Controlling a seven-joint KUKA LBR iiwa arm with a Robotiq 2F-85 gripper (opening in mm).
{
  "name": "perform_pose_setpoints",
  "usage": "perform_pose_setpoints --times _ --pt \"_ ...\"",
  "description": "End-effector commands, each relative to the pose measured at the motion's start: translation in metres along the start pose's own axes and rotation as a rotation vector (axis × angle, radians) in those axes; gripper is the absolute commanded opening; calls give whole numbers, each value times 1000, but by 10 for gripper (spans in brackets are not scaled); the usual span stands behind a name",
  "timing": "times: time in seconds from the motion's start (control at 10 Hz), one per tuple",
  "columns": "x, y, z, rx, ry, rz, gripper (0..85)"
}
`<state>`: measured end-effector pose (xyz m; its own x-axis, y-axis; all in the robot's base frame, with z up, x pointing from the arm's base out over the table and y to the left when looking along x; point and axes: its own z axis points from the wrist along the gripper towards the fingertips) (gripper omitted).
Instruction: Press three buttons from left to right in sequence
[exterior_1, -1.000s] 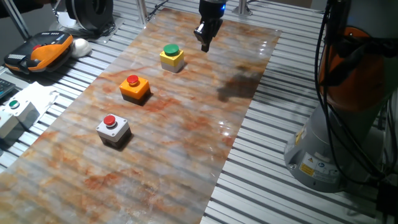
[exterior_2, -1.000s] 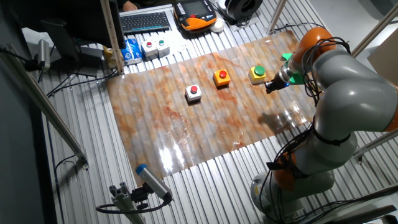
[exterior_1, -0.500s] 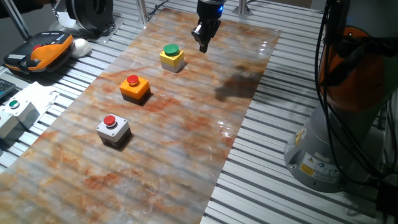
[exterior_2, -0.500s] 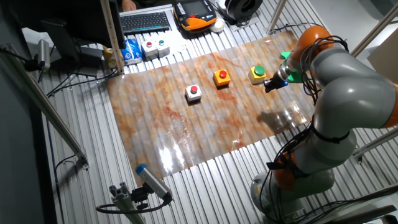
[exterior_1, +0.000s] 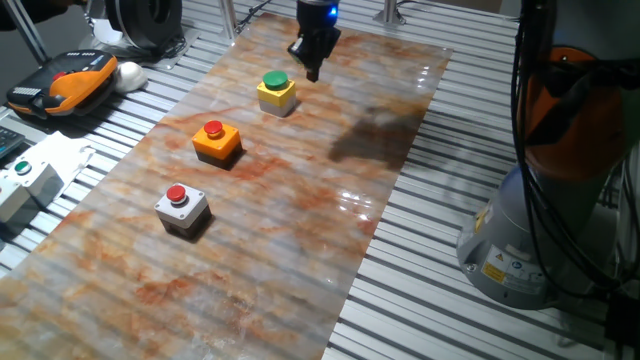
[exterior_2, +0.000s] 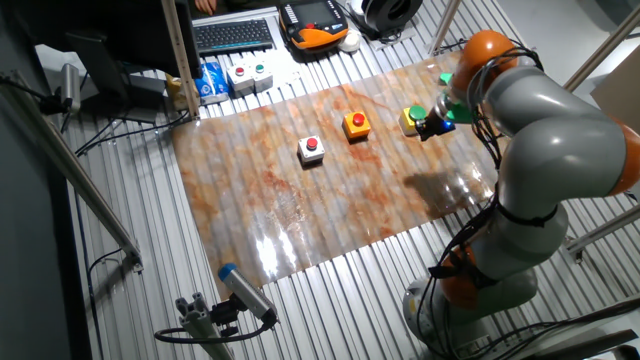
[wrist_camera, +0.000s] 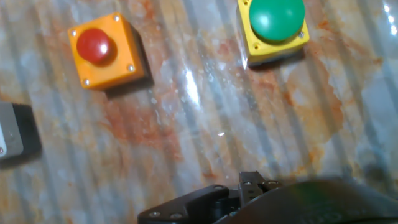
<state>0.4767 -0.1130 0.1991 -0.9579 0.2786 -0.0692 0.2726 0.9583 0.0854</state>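
One fixed view: three rigid button boxes are lined along the surface (exterior_1: 300, 230), grey (exterior_1: 181, 207), orange (exterior_1: 217, 140), yellow (exterior_1: 276, 92); light enough to skid, caps are best pressed centrally; pincer (exterior_1: 311, 68) state cannot be told

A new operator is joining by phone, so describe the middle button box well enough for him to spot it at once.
Find the marbled rust-and-grey mat lying on the slatted metal table, where three small cube boxes sit in a diagonal row. The middle button box is the orange one with a red round cap. The grey box beside it also has a red cap, and the yellow box has a green cap.
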Motion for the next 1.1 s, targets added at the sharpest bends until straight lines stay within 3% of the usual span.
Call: perform_pose_setpoints --times 0.0,0.1,0.5,0.8,1.0 --pt "-3 3 0 5 -10 -5 0" --pt "-5 5 -1 16 -29 -22 0" --pt "-18 21 -5 -2 -12 -33 0" --pt "-19 22 -7 -17 1 -34 0" --pt "-23 27 -9 9 -16 -20 0"
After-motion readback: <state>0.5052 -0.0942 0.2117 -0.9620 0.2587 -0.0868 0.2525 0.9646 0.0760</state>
